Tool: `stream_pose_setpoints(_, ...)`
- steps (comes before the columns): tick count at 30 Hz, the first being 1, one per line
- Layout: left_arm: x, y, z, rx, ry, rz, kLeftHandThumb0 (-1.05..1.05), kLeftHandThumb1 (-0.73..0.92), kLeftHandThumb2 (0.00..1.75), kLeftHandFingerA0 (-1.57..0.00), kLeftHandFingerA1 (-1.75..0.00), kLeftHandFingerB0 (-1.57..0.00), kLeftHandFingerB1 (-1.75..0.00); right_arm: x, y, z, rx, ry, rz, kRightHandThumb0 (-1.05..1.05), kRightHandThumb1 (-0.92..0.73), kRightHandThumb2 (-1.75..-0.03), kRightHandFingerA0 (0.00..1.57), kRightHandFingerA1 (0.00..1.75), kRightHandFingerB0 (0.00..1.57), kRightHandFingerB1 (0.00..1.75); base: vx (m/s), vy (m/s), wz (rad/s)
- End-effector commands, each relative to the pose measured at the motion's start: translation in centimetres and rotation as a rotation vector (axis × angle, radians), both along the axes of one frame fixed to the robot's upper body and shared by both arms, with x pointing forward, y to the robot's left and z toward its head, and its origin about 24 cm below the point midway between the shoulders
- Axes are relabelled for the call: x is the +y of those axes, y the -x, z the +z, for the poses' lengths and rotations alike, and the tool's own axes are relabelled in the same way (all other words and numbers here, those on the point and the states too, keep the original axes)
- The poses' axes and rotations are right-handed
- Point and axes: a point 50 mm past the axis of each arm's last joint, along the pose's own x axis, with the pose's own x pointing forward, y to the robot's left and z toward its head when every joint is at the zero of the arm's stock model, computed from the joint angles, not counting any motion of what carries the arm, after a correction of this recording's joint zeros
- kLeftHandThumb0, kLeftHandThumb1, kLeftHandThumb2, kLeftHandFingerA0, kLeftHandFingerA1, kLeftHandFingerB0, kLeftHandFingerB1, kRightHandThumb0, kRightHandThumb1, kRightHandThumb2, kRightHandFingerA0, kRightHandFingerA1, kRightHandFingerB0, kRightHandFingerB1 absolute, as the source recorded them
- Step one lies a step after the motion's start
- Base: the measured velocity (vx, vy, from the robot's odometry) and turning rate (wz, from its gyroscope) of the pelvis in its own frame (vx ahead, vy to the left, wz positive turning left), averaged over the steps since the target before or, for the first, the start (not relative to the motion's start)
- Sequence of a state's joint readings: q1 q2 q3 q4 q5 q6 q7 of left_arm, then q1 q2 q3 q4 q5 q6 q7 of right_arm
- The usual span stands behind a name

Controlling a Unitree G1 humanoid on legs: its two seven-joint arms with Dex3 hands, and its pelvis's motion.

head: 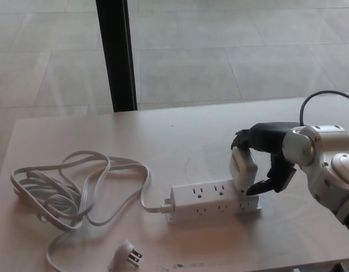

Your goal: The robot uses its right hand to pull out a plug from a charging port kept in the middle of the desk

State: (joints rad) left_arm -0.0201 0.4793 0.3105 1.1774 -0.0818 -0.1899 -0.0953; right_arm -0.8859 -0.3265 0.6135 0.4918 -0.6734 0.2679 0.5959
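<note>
At the strip's (214, 202) right end, mid-worktop (163, 141), the right hand (264, 163) is clamping the plug (243, 169), seated and tilted. It is needing a straight upward pull, or the strip is lifting too.

Black right hand (265, 156) on silver-white forearm (327, 164), black cable (319, 97) looping above

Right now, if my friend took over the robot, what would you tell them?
Right hand: fingers around the white plug, seemingly gripping it.
Left hand: not in view.
The plug still sits in the right end of the power strip, mid-desk. The strip's cord lies coiled at left, its own plug loose near the front edge.
Done: reach and grasp.
Left: pull the plug out.
</note>
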Motion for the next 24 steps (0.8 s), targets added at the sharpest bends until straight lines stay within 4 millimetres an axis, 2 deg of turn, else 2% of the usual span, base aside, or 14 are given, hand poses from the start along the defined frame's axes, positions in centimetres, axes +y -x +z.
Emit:
stream_pose_setpoints(1, 0.6, 0.0, 0.6, -0.005, -0.024, -0.007, -0.67, 0.79, 0.64, -0.73, -0.57, -0.66, -0.49, 0.5, -0.2, -0.1, -0.028, 0.024, 0.032, -0.78, -0.43, -0.81, 0.82, 1.32, 0.15, 0.42, 0.00, 0.000, 0.00)
stream_pose_setpoints(2, 0.6, 0.0, 0.6, -0.005, -0.024, -0.007, -0.67, 0.79, 0.64, -0.74, -0.59, -0.66, -0.49, 0.5, -0.2, -0.1, -0.036, 0.029, 0.034, -0.76, -0.54, -0.60, 0.73, 1.46, 0.22, 0.33, 0.00, 0.000, 0.00)
stream_pose_setpoints(4, 0.5, 0.0, 0.6, -0.010, -0.021, -0.008, -0.68, 0.79, 0.64, -0.74, -0.60, -0.65, -0.50, 0.4, -0.3, 0.0, -0.049, 0.036, 0.035, -0.76, -0.54, -0.57, 0.75, 1.50, 0.25, 0.33, 0.00, 0.000, 0.00)
stream_pose_setpoints(9, 0.5, -0.4, 0.7, -0.001, -0.030, -0.009, -0.67, 0.80, 0.64, -0.76, -0.63, -0.67, -0.53, 0.3, -0.8, 0.4, -0.061, 0.039, 0.020, -0.73, -0.52, -0.60, 0.66, 1.56, 0.30, 0.36, 0.00, 0.000, 0.00)
stream_pose_setpoints(10, 0.5, -0.4, 0.7, -0.006, -0.026, -0.009, -0.66, 0.80, 0.64, -0.74, -0.61, -0.66, -0.52, 0.3, -0.8, 0.6, -0.065, 0.045, 0.021, -0.72, -0.43, -0.87, 0.73, 1.24, 0.23, 0.47, 0.00, 0.000, 0.00)
stream_pose_setpoints(11, 0.5, -0.4, 0.7, -0.008, -0.025, -0.010, -0.66, 0.80, 0.64, -0.74, -0.61, -0.66, -0.52, 0.3, -0.8, 0.7, -0.066, 0.047, 0.022, -0.72, -0.43, -0.87, 0.73, 1.24, 0.23, 0.47, 0.00, 0.000, 0.00)
stream_pose_setpoints(12, 0.5, -0.4, 0.7, -0.008, -0.022, -0.010, -0.66, 0.80, 0.64, -0.73, -0.59, -0.65, -0.51, 0.2, -0.8, 0.7, -0.065, 0.048, 0.022, -0.72, -0.51, -0.61, 0.63, 1.35, 0.35, 0.40, 0.00, 0.000, 0.00)
stream_pose_setpoints(14, 0.5, -0.4, 0.6, -0.003, -0.025, -0.005, -0.66, 0.80, 0.64, -0.74, -0.59, -0.66, -0.51, 0.2, -0.7, 1.0, -0.066, 0.053, 0.019, -0.69, -0.52, -0.60, 0.65, 1.39, 0.41, 0.43, 0.00, 0.000, 0.00)
stream_pose_setpoints(17, 0.6, -0.2, 0.6, -0.008, -0.022, -0.005, -0.66, 0.81, 0.64, -0.74, -0.60, -0.67, -0.53, 0.0, -0.7, 0.9, -0.076, 0.059, 0.026, -0.61, -0.57, -0.58, 0.66, 1.14, 0.53, 0.44, 0.00, 0.000, 0.00)
stream_pose_setpoints(18, 0.6, -0.1, 0.6, -0.007, -0.021, -0.004, -0.66, 0.81, 0.64, -0.74, -0.60, -0.67, -0.53, 0.0, -0.6, 0.8, -0.077, 0.058, 0.028, -0.61, -0.57, -0.58, 0.66, 1.14, 0.53, 0.44, 0.00, 0.000, 0.00)
stream_pose_setpoints(19, 0.6, -0.1, 0.6, -0.009, -0.019, -0.005, -0.66, 0.80, 0.64, -0.73, -0.58, -0.66, -0.51, 0.0, -0.6, 0.8, -0.081, 0.042, 0.027, -0.35, -0.54, -0.59, 0.72, 1.38, 0.64, 0.46, 0.00, 0.000, 0.00)
stream_pose_setpoints(20, 0.6, 0.0, 0.7, -0.012, -0.015, -0.007, -0.66, 0.80, 0.64, -0.73, -0.58, -0.66, -0.51, -0.1, -0.6, 0.8, -0.087, 0.019, 0.025, -0.35, -0.54, -0.59, 0.72, 1.38, 0.64, 0.46, 0.00, 0.000, 0.00)
stream_pose_setpoints(21, 0.6, -0.1, 0.6, -0.008, -0.016, -0.004, -0.66, 0.81, 0.64, -0.73, -0.57, -0.65, -0.49, -0.1, -0.5, 0.8, -0.097, 0.015, 0.033, -0.32, -0.57, -0.57, 0.76, 1.45, 0.68, 0.48, 0.00, 0.000, 0.00)
stream_pose_setpoints(24, 0.6, -0.1, 0.6, -0.006, -0.008, -0.001, -0.66, 0.82, 0.65, -0.71, -0.55, -0.64, -0.48, -0.1, -0.3, 0.6, -0.120, 0.006, 0.045, -0.40, -0.62, -0.58, 0.77, 1.50, 0.76, 0.52, 0.00, 0.000, 0.00)
